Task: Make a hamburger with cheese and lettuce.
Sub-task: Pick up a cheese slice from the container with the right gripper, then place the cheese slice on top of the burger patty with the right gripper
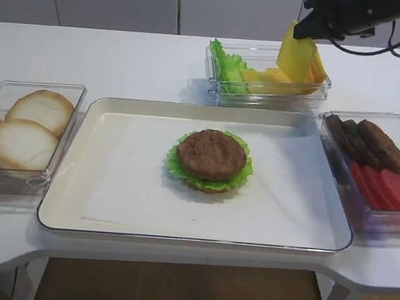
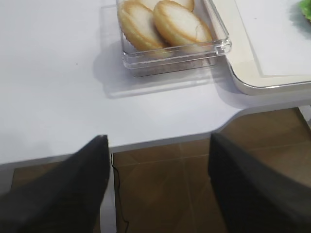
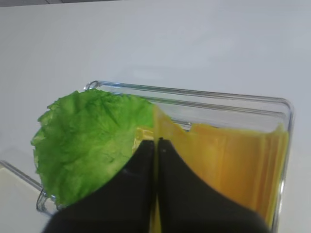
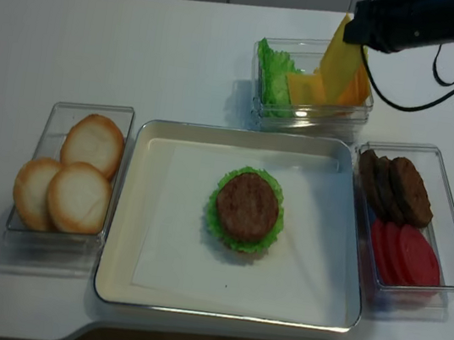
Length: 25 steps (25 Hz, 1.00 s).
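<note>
With the right gripper's point(image 1: 302, 28) fingers pinching the cheese point(image 1: 295, 51) by its top edge above the clear bin point(image 1: 262, 98) behind the tray point(image 1: 111, 184), we should carry it slowly and lay it flat, centred on the hamburger point(image 1: 211, 159).

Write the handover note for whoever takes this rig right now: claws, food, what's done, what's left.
Right claw: shut on the cheese, one yellow slice lifted and hanging over the cheese-and-lettuce box at the back.
Left claw: open, empty, beyond the table's front edge near the bun box.
The hamburger sits mid-tray: bun base, lettuce, patty on top.
Done: base, leaf, patty stacked; cheese picked.
Left: carry the cheese to the patty and lay it on; a top bun probably follows.
</note>
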Each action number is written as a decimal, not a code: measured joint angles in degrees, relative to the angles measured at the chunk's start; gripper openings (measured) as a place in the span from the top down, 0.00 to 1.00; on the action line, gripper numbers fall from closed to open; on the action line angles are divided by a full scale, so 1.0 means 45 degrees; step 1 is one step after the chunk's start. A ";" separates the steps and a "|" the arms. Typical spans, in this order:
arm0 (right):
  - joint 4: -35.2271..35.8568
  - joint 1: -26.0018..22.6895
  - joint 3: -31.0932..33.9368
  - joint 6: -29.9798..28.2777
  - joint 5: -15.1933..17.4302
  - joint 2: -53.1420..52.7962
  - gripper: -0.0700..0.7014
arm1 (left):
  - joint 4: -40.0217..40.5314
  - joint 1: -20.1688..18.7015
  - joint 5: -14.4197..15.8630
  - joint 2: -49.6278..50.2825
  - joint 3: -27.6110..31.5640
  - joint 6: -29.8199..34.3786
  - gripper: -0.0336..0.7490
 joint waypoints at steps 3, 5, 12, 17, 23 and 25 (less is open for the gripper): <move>0.0066 0.0000 0.0000 0.0000 -0.0054 -0.0004 0.90 | 0.0000 0.0000 0.0000 0.0000 0.0000 0.0000 0.36; 0.0211 0.0000 0.0000 0.0028 -0.0054 -0.0004 0.90 | 0.0000 0.0000 0.0000 0.0000 0.0000 0.0000 0.36; 0.0094 0.0000 0.0000 0.0505 0.0450 -0.0360 0.90 | 0.0000 0.0000 0.0000 0.0000 0.0000 0.0000 0.36; -0.0925 0.0000 0.0000 0.1667 0.1190 -0.1498 0.90 | 0.0000 0.0000 0.0000 0.0000 0.0000 0.0000 0.36; -0.2015 0.0000 0.0000 0.2695 0.2282 -0.2912 0.90 | 0.0000 0.0000 0.0000 0.0000 0.0000 0.0000 0.36; -0.2109 0.0000 0.0000 0.2839 0.2588 -0.3318 0.90 | 0.0000 0.0000 0.0000 0.0000 0.0000 0.0000 0.36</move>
